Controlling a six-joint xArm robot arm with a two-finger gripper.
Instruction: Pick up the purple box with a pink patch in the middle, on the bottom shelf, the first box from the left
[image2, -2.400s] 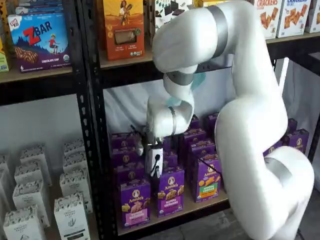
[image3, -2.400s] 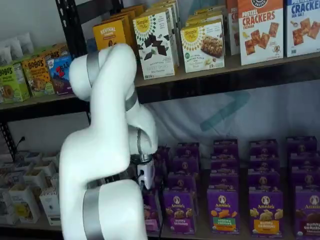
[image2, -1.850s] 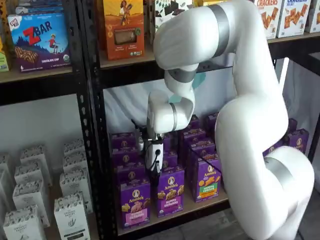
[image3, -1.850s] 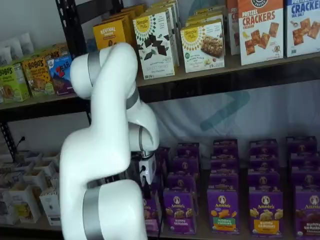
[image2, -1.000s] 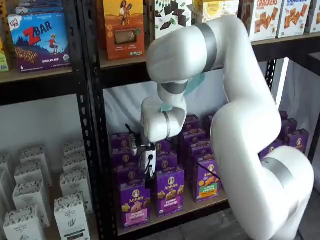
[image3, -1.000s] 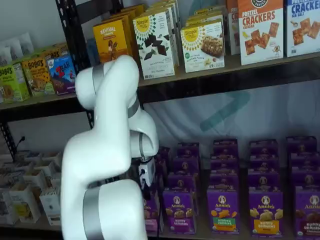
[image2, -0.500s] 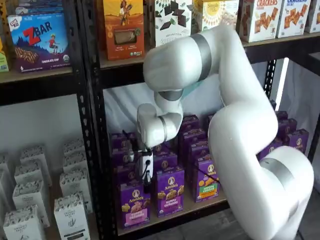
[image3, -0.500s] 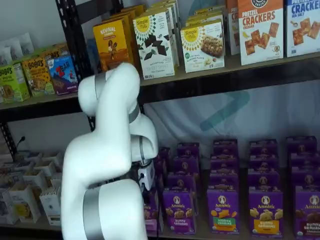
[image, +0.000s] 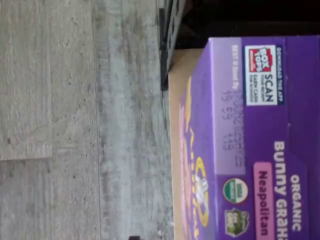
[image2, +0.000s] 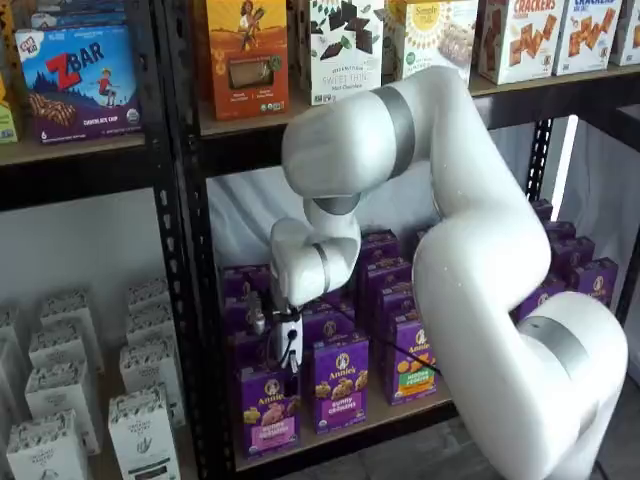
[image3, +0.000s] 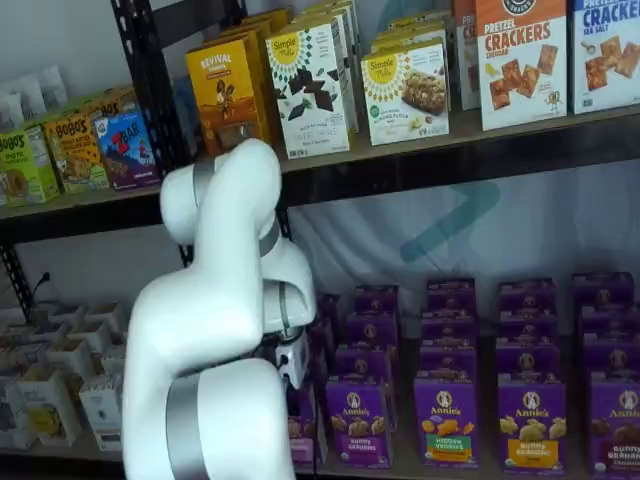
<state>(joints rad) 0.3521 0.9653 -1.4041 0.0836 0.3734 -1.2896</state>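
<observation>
My gripper hangs just above the leftmost column of purple boxes on the bottom shelf; in a shelf view I only see its white body and a cable, fingers hidden behind it, so the gap itself doesn't show, but the jaws are spread as wide as they go and nothing is in them. The purple box stands upright at the near left end of that shelf, pink band across its lower front, right below my gripper, not touched as far as I can tell. Just right of it sits a like purple box with a purple-white band, then one with a green band. In the other shelf view my arm covers most of the target; only a sliver of purple shows. The wrist view looks down on the box top (Bunny Grahams, pink "Neapolitan" tag), with tan shelf board and grey floor beside it.
</observation>
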